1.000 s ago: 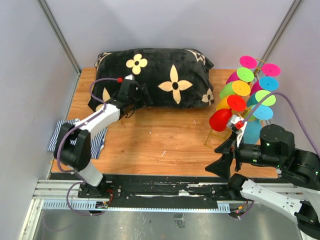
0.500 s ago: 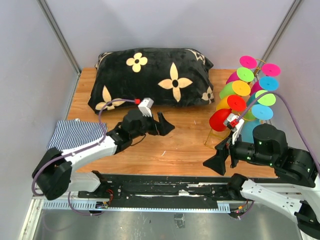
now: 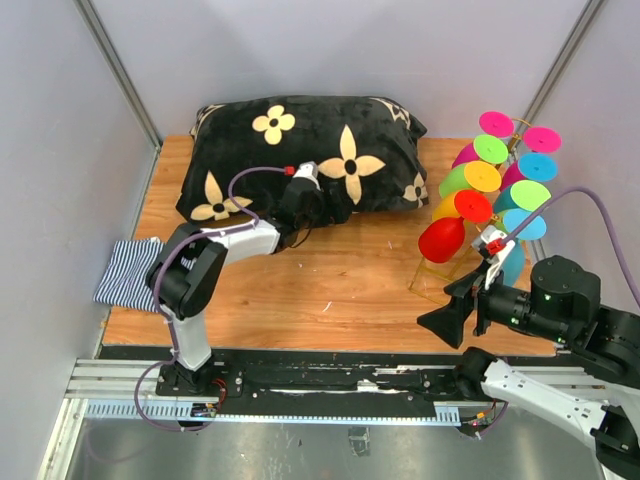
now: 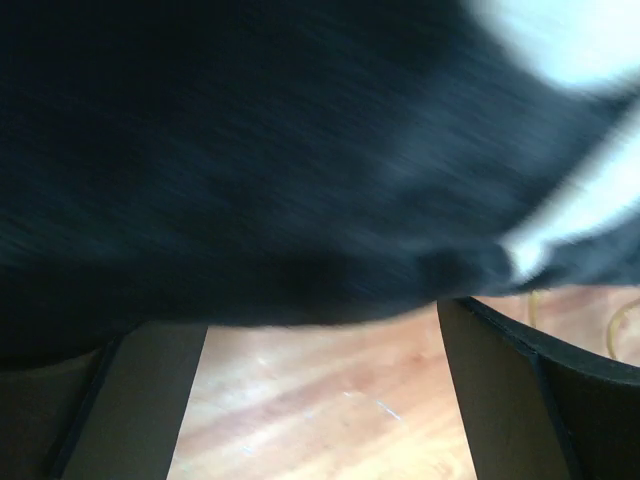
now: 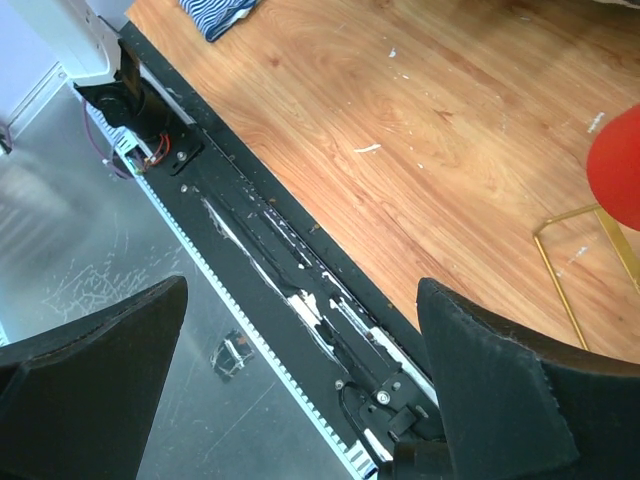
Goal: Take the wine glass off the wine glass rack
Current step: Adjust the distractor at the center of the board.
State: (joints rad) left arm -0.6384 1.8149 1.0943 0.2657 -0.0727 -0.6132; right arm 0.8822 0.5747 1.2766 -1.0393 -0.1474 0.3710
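The gold wire wine glass rack [image 3: 424, 272] stands at the table's right side, with several coloured wine glasses hanging on it. The lowest one is a red wine glass [image 3: 440, 238] at the rack's front left. My right gripper [image 3: 452, 305] is open and empty, just in front of the red glass, apart from it. In the right wrist view the red glass [image 5: 620, 165] and the rack's base frame [image 5: 575, 270] show at the right edge. My left gripper [image 3: 318, 208] is open and empty against the front edge of the black pillow [image 3: 310, 150].
A blue striped cloth [image 3: 135, 272] lies at the table's left front. The pillow with cream flowers fills the back. In the left wrist view the blurred pillow [image 4: 250, 150] covers the top, with bare wood [image 4: 320, 400] between the fingers. Grey walls enclose the table.
My left arm has swung from the middle of the table back to the pillow's front edge. My right gripper has shifted slightly right, still open in front of the rack.
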